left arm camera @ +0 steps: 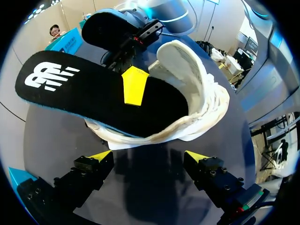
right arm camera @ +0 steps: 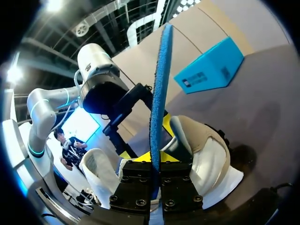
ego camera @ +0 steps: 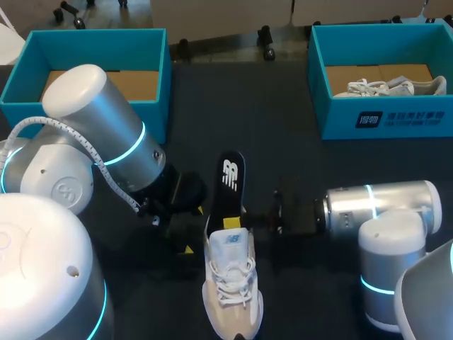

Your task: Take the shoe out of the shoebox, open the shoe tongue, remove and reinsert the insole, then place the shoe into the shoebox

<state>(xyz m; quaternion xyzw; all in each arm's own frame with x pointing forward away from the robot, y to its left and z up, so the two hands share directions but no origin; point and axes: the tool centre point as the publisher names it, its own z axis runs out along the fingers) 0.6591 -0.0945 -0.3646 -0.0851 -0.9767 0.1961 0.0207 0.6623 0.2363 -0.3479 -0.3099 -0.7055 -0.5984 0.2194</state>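
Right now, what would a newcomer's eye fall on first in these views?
The black insole stands out most: it sticks out of the white shoe at the table's near middle, pinched in the right end effector. The left end effector sits open beside that shoe. Far right, a blue box holds a second shoe.
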